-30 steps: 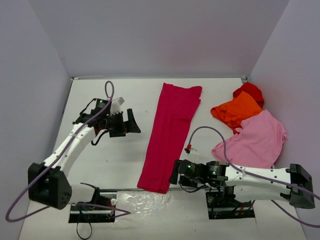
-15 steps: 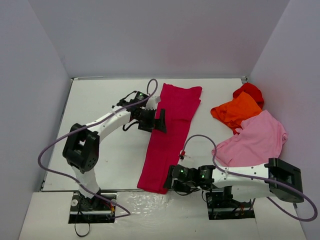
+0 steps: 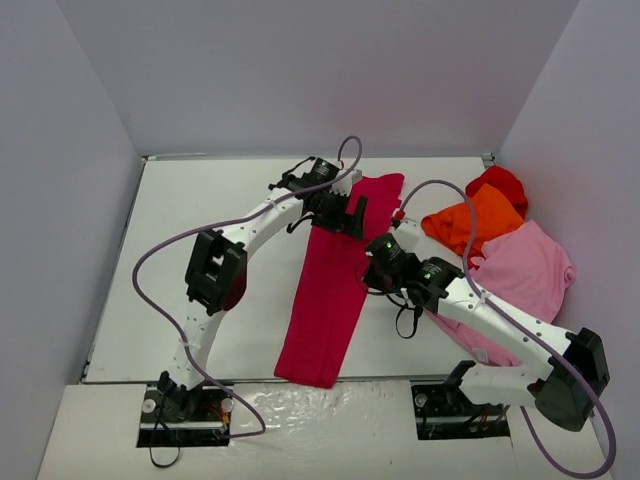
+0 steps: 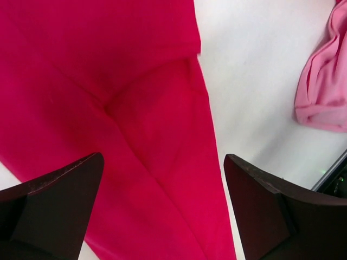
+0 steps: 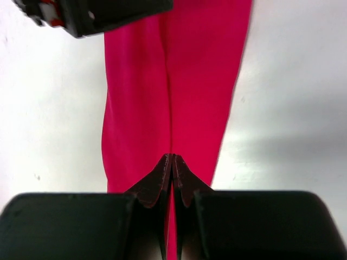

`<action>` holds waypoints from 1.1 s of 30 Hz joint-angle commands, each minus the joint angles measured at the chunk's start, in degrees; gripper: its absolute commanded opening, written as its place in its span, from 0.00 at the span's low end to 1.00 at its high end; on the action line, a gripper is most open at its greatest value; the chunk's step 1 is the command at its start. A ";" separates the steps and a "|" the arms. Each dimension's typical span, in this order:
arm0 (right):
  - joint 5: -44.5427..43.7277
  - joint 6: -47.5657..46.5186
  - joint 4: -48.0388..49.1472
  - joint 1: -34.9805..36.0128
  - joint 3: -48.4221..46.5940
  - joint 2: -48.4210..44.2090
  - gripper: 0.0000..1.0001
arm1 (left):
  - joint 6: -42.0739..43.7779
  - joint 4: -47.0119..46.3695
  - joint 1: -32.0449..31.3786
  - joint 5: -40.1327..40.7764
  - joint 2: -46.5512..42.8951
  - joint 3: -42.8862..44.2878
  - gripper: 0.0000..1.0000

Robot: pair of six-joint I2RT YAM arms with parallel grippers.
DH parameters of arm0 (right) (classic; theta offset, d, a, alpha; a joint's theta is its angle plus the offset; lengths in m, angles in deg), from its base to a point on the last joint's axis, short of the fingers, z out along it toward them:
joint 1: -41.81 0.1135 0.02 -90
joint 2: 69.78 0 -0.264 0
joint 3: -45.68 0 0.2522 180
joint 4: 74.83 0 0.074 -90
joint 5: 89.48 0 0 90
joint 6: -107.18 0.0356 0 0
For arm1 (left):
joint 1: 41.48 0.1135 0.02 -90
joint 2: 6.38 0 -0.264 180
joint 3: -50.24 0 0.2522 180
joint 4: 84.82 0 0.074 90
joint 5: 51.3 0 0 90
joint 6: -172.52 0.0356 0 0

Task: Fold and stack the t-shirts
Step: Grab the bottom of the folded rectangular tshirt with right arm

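The crimson-magenta t-shirt (image 3: 335,285) lies flat, folded into a long narrow strip that runs from the far middle of the table to the near edge. My left gripper (image 3: 345,218) hovers over its far part, open, with the creased cloth (image 4: 157,108) showing between its fingers (image 4: 54,206). My right gripper (image 3: 372,272) is at the strip's middle, on its right side. Its jaws are shut tip to tip (image 5: 172,158) above the cloth (image 5: 179,81), and no cloth is seen lifted. The orange (image 3: 470,225), red (image 3: 500,183) and light pink (image 3: 520,275) t-shirts lie crumpled at the right.
White walls close in the table on the left, back and right. An edge of the light pink t-shirt (image 4: 325,81) shows in the left wrist view. The left arm (image 3: 250,225) arches across the table's left half. Purple cables loop over both arms.
The left arm swung from the table's left side to above the shirt's far part. The right arm went from the near hem up to the strip's middle, and its jaws closed.
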 commanded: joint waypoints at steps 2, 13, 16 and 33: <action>-2.17 -9.55 -5.36 -1.89 -3.12 2.53 0.00 | -6.03 1.59 6.46 -15.28 9.40 15.31 0.91; -1.50 -14.59 -6.90 -8.37 -1.62 -3.16 0.00 | -32.10 -43.98 12.99 -21.02 -17.14 -15.17 0.97; -1.37 -17.25 -7.21 -9.53 -2.00 -3.19 0.03 | -49.83 -69.53 14.97 -24.21 -21.77 -27.18 0.97; 11.60 -23.24 -5.64 -17.80 -7.93 -7.57 0.45 | -81.51 -124.47 17.43 -6.15 -29.03 -51.04 0.97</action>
